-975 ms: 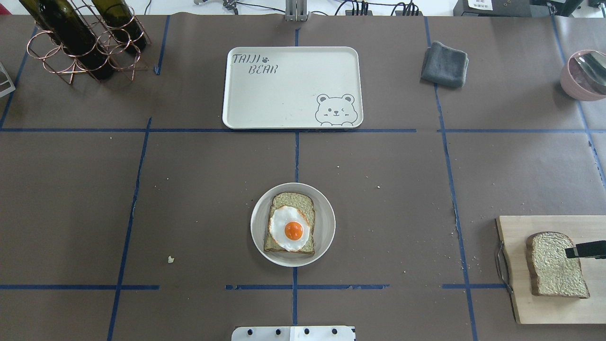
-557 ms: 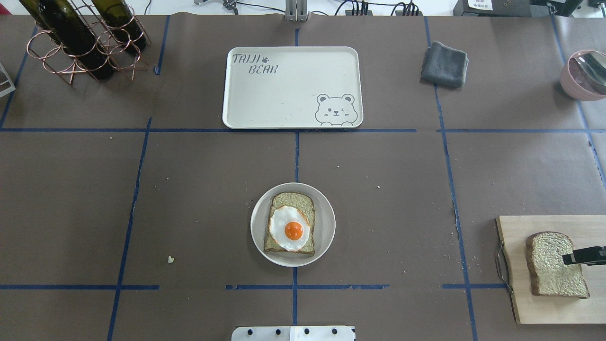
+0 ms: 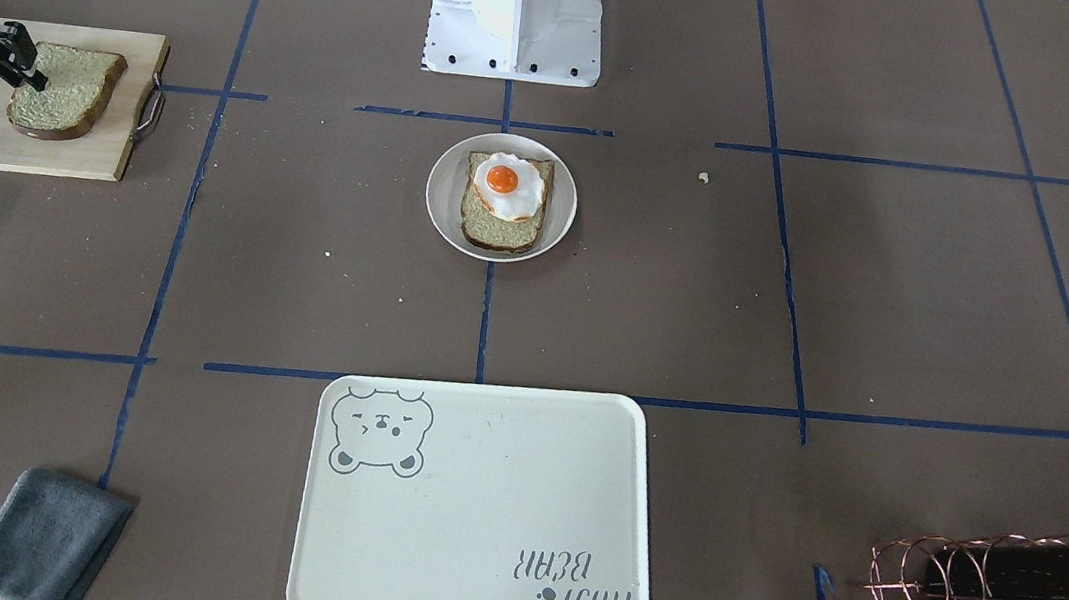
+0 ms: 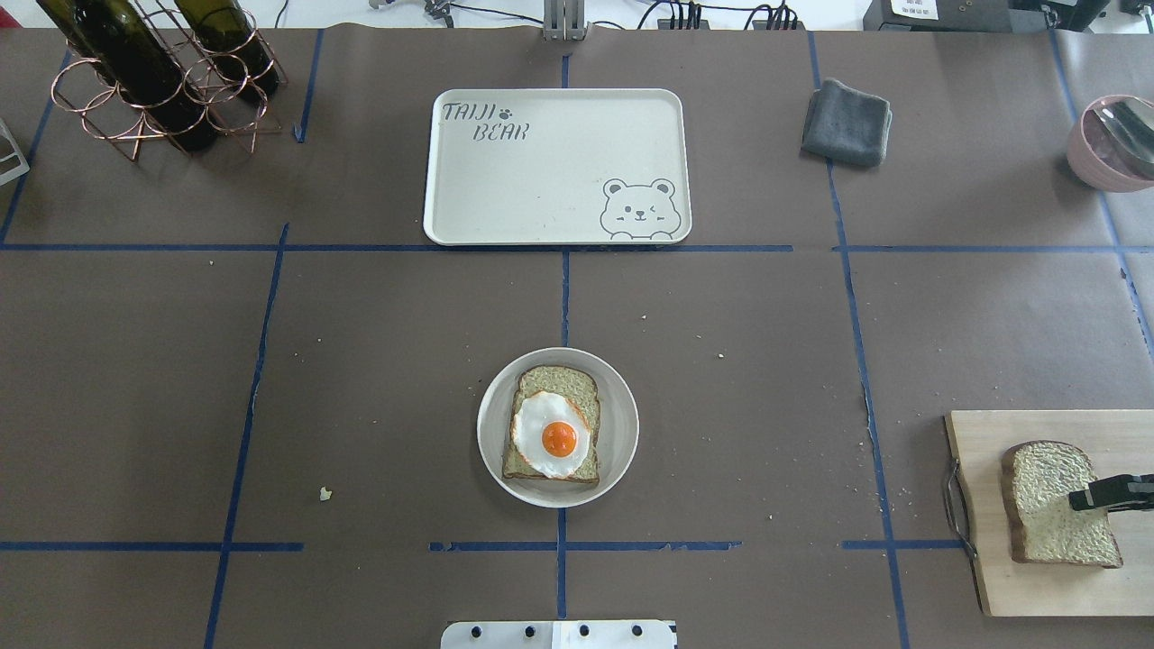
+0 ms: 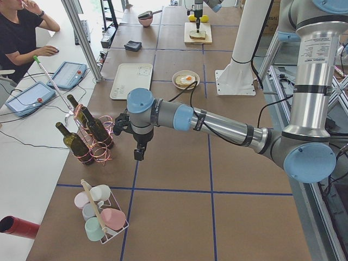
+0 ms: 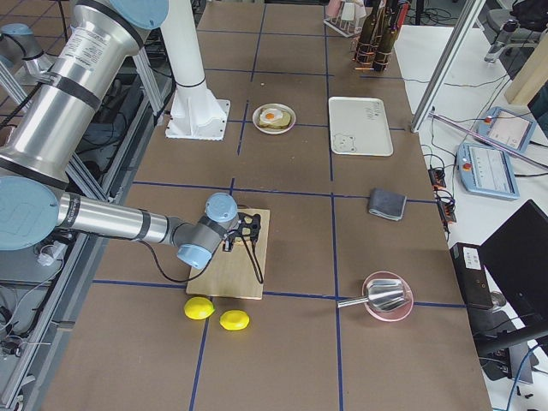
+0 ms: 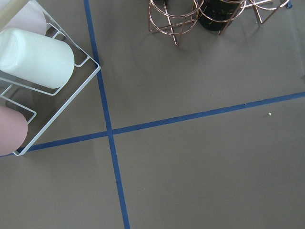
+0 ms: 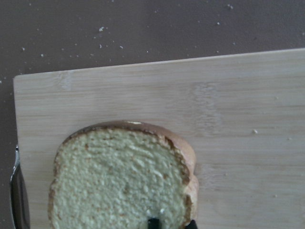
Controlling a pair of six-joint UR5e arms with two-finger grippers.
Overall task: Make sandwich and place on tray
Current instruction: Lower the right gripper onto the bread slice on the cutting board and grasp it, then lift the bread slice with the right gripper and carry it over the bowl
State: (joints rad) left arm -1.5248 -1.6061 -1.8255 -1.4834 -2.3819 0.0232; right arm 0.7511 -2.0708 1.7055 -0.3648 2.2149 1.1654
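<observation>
- Brown paper crossed with blue tape is covering the table (image 4: 361, 361), and the half-built sandwich (image 4: 552, 435) is sitting on a round plate (image 4: 622, 424) at its middle, toward the near side.
- It is showing one slice with the egg on top. The tray (image 4: 541, 180) is lying bare, well apart on the far side.
- At the near right, the right gripper (image 4: 1082, 498) is reaching over the second slice (image 4: 1037, 514), which is lying flat on the cutting board (image 4: 1037, 586).
- Its fingertips (image 8: 153, 223) are showing either side of the crust. I cannot tell whether they are pressing it yet.
- The left gripper (image 5: 139, 154) is hanging over bare table at the far left. Its jaws are wide apart.
- Judging the step in hand: the grip is wanting to bite across the crust rather than the soft crumb. The slice is wanting a level lift, to land square over the egg.
- Counting: two slices, one egg, one plate, one tray, one board, two lemons (image 6: 199, 308).
</observation>
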